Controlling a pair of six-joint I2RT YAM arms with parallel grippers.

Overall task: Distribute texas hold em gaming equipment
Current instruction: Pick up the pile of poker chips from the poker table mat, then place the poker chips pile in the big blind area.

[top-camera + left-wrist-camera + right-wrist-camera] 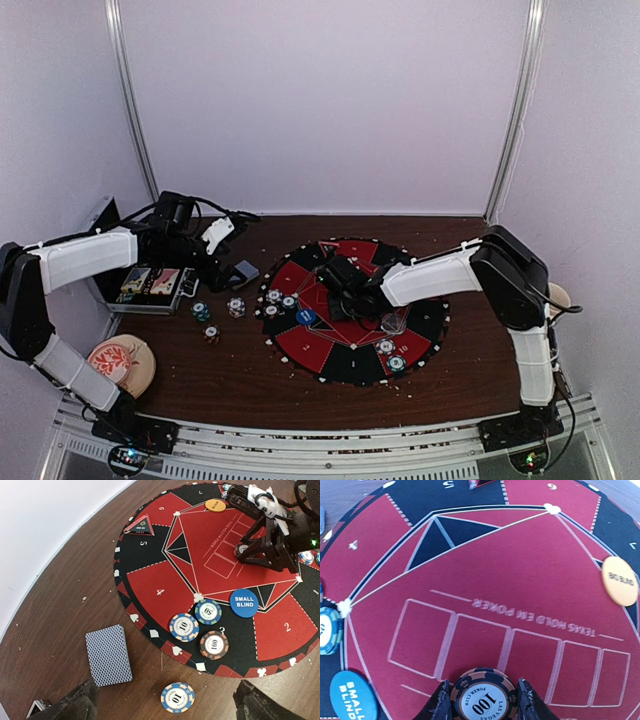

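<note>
While visible: at least nine chips (184, 627), two buttons (244, 602)

Dark wood table (240, 370) w/ round mat (330, 345), card deck (108, 655), loose chips (236, 307), metal case (150, 287)

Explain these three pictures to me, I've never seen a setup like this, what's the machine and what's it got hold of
You're looking at two robot arms bolted to a table. One picture is taken from above and behind them; the other two come from small cameras on each wrist. A round red-and-black poker mat lies on the wooden table, with chips on and beside it, a blue Small Blind disc, an orange Big Blind disc and a deck of cards. The right gripper has its jaws on either side of a brown 100 chip on the mat. The left gripper is open, holding nothing.
</note>
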